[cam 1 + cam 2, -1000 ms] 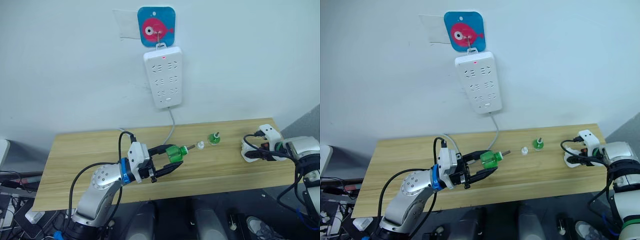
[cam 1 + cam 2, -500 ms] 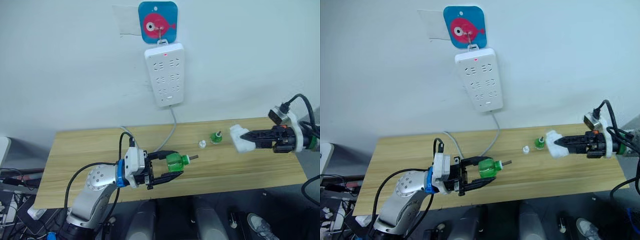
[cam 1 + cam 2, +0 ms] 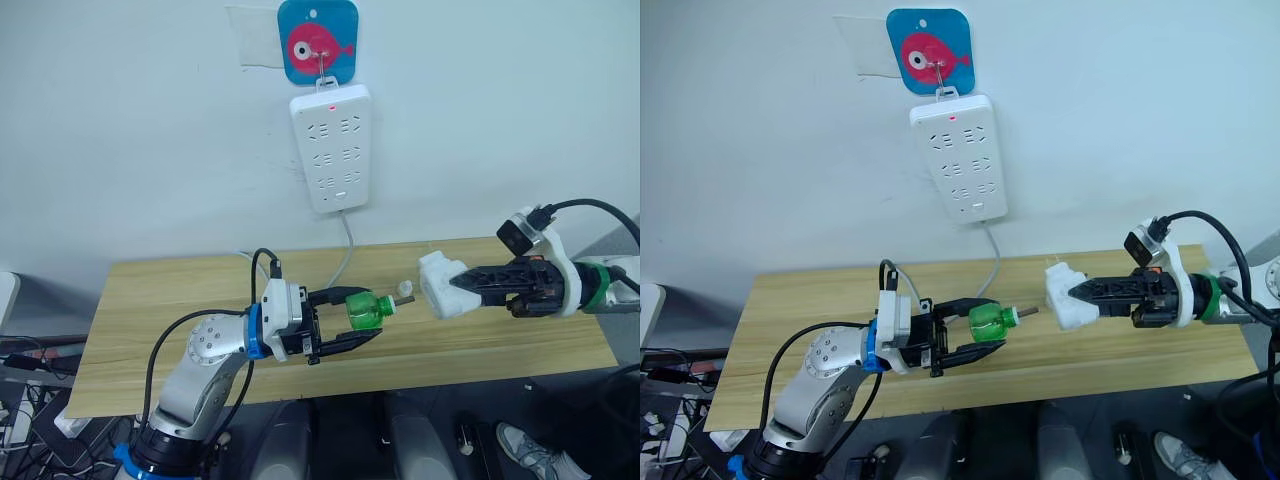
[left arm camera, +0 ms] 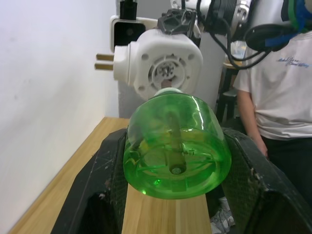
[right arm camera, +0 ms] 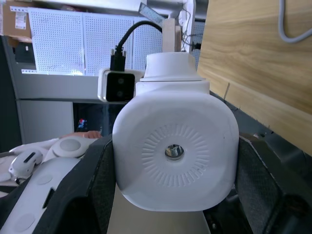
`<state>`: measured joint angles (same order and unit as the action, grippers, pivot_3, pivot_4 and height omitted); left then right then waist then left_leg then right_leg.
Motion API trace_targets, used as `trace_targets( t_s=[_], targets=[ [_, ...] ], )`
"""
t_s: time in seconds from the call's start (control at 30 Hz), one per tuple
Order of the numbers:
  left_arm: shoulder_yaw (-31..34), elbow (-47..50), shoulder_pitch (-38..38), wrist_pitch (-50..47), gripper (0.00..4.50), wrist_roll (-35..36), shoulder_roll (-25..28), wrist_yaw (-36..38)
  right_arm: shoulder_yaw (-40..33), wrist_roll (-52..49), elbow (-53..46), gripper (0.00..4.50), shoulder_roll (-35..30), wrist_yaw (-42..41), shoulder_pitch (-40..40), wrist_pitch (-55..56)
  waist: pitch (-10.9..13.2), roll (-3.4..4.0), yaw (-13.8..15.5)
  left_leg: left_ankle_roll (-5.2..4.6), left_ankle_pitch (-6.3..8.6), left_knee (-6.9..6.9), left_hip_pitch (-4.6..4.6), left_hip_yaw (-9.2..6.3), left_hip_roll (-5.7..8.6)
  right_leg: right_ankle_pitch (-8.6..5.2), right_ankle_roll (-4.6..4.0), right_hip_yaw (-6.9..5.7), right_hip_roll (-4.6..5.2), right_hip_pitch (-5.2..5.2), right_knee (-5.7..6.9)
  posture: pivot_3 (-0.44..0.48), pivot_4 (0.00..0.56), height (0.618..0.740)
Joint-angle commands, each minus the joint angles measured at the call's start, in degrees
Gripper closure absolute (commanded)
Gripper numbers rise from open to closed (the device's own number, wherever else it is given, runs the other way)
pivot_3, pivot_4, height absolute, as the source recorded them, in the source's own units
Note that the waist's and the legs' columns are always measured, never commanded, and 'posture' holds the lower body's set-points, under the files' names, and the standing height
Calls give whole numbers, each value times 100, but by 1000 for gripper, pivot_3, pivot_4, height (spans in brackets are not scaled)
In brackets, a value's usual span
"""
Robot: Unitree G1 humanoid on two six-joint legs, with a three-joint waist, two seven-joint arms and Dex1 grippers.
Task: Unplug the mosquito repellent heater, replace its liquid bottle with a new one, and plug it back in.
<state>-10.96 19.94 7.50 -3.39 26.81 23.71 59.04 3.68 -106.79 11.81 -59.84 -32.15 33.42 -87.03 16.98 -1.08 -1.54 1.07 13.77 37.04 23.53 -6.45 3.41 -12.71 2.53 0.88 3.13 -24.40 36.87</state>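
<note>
Heater (image 3: pixel 441 285) now nears green bottle (image 3: pixel 366 309) midair.

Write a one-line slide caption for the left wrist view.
Left gripper holds green bottle, wick aimed at white heater socket.

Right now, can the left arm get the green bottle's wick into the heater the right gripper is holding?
Probably yes. The left gripper holds the green bottle with its wick pointing at the heater in the right gripper. The heater's socket faces the bottle in the left wrist view, with nothing between them.
</note>
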Motion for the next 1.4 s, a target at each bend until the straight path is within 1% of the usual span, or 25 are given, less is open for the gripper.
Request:
trace_targets(
  t_s=[0.03,0.27,0.77,1.07,1.4],
  targets=[
    [-91,181,33,21,2269,21,-64,-48,-47,-620,-259,1543,-43,496,-72,310,0,0,0,0,0,0,0,0,0,0,0,0,0,0,0,-11,302,740],
    [-119,119,71,44,2269,5,-73,-51,-125,-621,-335,1543,88,611,-87,328,0,0,-11,0,0,0,-2,-1,-2,0,0,-1,-4,0,1,-15,300,740],
    [-200,17,176,72,2269,-52,-143,-76,-122,-621,-563,1543,140,453,-160,347,0,1,-12,0,0,0,-1,1,-2,0,0,1,-3,0,-1,-21,293,740],
    [-268,63,83,100,2269,-94,-152,-66,-124,-621,-664,1543,306,531,-163,459,-1,1,-12,0,0,1,-1,0,-1,0,0,1,-3,-1,0,-18,288,740],
    [-244,-80,188,159,2269,-127,-186,-55,-120,-621,-788,1543,274,381,-189,423,-1,1,-11,0,0,1,-1,-1,-1,0,0,0,-3,-1,1,-15,281,740]
  ],
)
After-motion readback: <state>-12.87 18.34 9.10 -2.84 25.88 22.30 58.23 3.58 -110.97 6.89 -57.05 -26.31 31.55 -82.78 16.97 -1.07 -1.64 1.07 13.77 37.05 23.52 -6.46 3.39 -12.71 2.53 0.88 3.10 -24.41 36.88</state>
